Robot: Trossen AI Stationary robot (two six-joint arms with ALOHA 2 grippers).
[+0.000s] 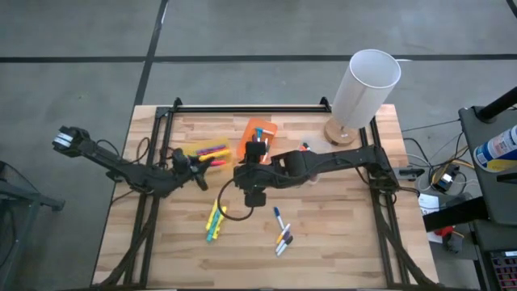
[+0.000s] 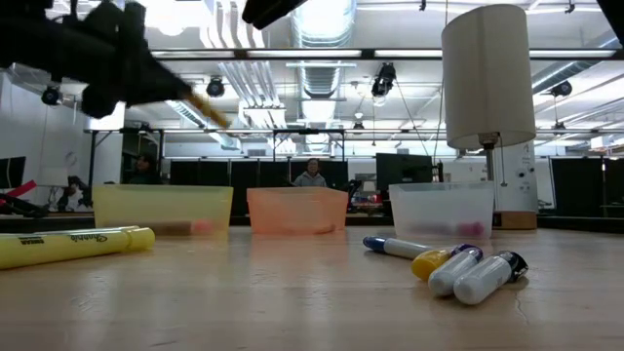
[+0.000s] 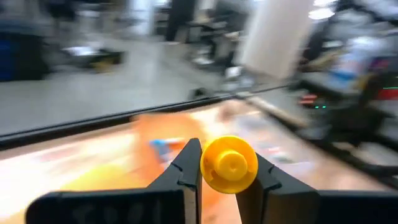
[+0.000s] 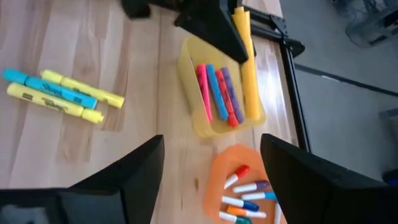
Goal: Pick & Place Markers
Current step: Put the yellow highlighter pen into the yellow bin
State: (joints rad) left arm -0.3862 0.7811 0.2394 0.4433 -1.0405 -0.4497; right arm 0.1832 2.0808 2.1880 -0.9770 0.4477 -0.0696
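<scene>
Clamped between the left gripper's (image 3: 225, 180) two dark fingers (image 3: 186, 168): a yellow highlighter (image 3: 229, 163), seen end-on in the left wrist view, its round cap end filling the gap, jaws pressed on either side of the barrel. Just past those jaws, seen from the right wrist view, the yellow bin (image 4: 219, 96), already holding pink, blue, red and purple highlighters lying side by side, the held one tilted over its rim. Spread wide and empty, the right gripper (image 4: 211, 163), hovering above the orange bin (image 4: 244, 186), with thin markers in red, blue, orange and green lying in it under the open jaws. Farther out from the right jaws, on bare wood: a cluster of loose highlighters (image 1: 215, 220), two yellow and one blue, and to the other side a small group of thin markers (image 1: 281, 233). Beyond that, a clear bin (image 2: 441, 210) and a white lamp (image 1: 362, 90) at the table's (image 1: 339, 242) far edge. Handling, as a judgement: light, rigid plastic, smooth and round, so liable to roll or pivot if pinched near an end; best taken across mid-barrel, jaws square to its length. Exact depth of the left grip hard to tell, that view being blurred.
</scene>
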